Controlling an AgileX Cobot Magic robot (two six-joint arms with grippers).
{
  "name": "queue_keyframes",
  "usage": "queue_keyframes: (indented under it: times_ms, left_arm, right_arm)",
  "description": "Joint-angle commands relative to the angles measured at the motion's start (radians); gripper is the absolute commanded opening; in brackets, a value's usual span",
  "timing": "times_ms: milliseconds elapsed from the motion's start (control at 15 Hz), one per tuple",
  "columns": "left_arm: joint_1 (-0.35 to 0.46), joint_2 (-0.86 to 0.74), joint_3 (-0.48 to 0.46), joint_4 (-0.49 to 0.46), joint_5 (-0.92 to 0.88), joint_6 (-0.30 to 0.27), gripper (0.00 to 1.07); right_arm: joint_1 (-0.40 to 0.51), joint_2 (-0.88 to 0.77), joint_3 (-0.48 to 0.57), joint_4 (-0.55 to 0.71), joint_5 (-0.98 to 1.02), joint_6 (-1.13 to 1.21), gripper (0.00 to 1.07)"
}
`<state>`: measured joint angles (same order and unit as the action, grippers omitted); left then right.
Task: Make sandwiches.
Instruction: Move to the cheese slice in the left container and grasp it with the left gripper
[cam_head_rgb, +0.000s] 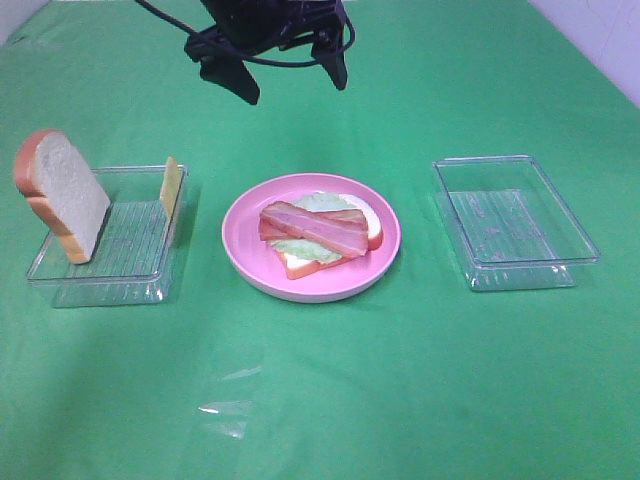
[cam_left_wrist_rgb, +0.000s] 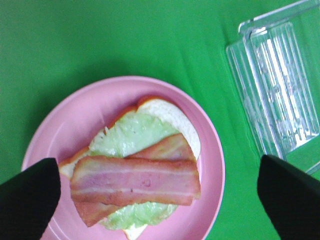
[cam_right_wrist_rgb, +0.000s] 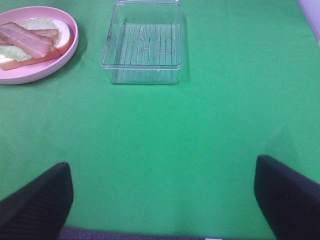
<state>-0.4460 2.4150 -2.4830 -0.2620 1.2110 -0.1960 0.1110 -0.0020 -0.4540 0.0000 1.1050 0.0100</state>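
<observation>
- Your left claw (cam_head_rgb: 294, 86) hung high above the far side of the green cloth (cam_head_rgb: 320, 400), jaws spread wide and nothing between them
- Below it lay the sandwich (cam_left_wrist_rgb: 137, 175), half built on the pink plate (cam_left_wrist_rgb: 65, 120): a bottom bread slice (cam_left_wrist_rgb: 175, 120), lettuce (cam_left_wrist_rgb: 132, 132) on that, and two bacon strips (cam_left_wrist_rgb: 135, 181) overlapping on top
- The plate sat in the middle of the cloth, between the two trays
- Your right claw (cam_right_wrist_rgb: 162, 197) stood open too, gripping nothing, over plain cloth and well apart from the plate
- Left of the plate you had the left clear tray (cam_head_rgb: 130, 275), with a second bread slice (cam_head_rgb: 60, 195) propped on edge at its left end and a cheese slice (cam_head_rgb: 171, 186) leaning against its far right corner
- Right of the plate was the right clear tray (cam_head_rgb: 500, 225), near the plate but not touching it
</observation>
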Motion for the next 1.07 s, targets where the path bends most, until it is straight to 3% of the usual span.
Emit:
queue_keyframes:
  times_ms: [67,200,333,733,933,1067]
  left_arm:
    - [-0.003,-0.039,-0.021,0.082,0.107,-0.047,1.01]
    - [-0.003,-0.126,0.022,0.242,0.107,-0.068,1.01]
    - [0.019,-0.181,0.087,0.247,0.107,-0.076,1.01]
    - [0.140,-0.372,0.424,0.251,0.107,-0.123,1.01]
    - [0.160,-0.383,0.496,0.250,0.106,-0.151,1.01]
    - [0.160,-0.354,0.497,0.244,0.105,-0.180,1.01]
  right_arm:
    - [-0.005,-0.028,0.004,0.000,-0.004,-0.010,0.96]
    - [-0.005,-0.028,0.004,0.000,-0.004,-0.010,0.96]
    - [-0.005,-0.028,0.004,0.000,-0.004,-0.010,0.96]
    - [-0.005,-0.028,0.004,0.000,-0.004,-0.010,0.96]
    - [-0.005,-0.028,0.004,0.000,-0.004,-0.010,0.96]
    - [-0.005,-0.028,0.004,0.000,-0.004,-0.010,0.96]
